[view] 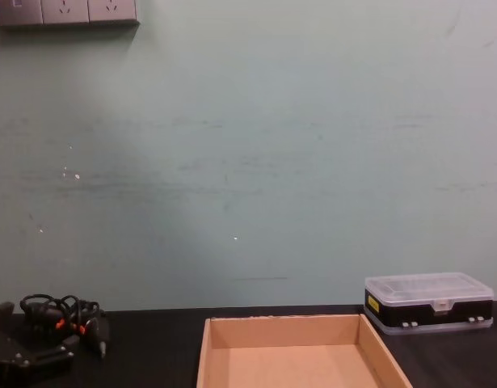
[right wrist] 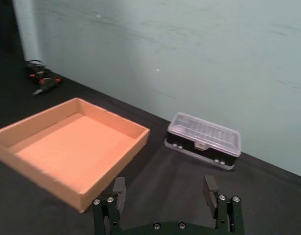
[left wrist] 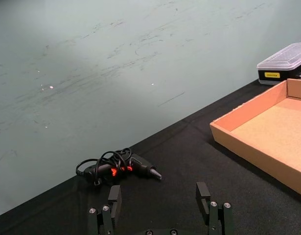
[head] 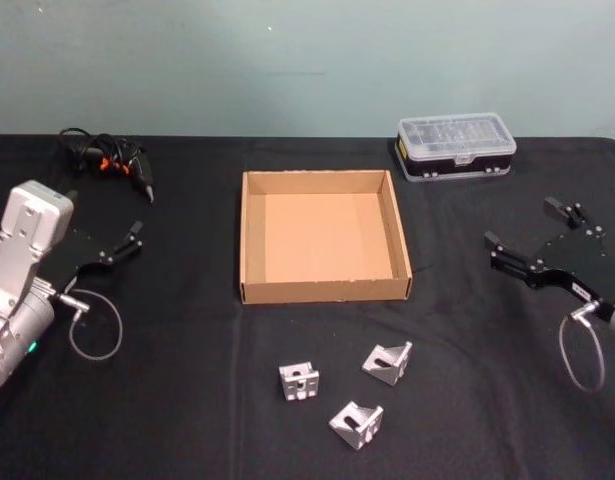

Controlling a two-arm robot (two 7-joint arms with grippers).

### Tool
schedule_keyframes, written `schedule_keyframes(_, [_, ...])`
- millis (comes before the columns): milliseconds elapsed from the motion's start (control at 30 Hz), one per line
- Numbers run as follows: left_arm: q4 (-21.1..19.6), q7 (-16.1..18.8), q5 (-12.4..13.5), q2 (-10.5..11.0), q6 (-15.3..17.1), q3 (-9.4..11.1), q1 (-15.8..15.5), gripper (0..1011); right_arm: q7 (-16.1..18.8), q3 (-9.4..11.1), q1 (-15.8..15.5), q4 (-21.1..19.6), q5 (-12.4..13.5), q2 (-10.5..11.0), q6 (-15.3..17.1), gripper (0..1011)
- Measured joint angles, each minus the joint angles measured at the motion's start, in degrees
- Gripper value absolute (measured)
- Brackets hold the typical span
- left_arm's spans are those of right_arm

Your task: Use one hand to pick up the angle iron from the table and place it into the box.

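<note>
Angle irons, three small grey brackets, lie loose on the bench just in front of the cardboard box, near each other but apart, none inside yet. The box sits mid-bench, open-topped and empty, so a drop from above looks simple. The left pincer hangs at the left side of the bench, jaws spread wide, holding nothing. The right pincer mirrors it on the right side, also wide open and empty. Both flank the box and are well apart from the brackets, which looks like a ready pose with no grasp begun. Either arm could likely go, and the spread jaws suit closing over a bracket. The black case with clear lid behind the box and the corded tool at far left sit out of the way.
</note>
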Motion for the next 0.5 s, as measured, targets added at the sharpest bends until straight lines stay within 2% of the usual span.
schedule_keyframes(133, [0.00,0.00,0.00,0.00,0.00,0.00,0.00,1000,2.64,1.64,-1.90,-2.83,1.87,1.94,1.26,1004])
schedule_keyframes(300, [0.00,0.00,-0.01,0.00,0.00,0.00,0.00,1000,8.09,4.28,-4.45,-6.10,5.97,4.80,3.68,1004])
schedule_keyframes(500, [0.00,0.00,0.00,0.00,0.00,0.00,0.00,1000,14.28,5.82,-5.93,-7.85,9.69,7.20,6.47,1004])
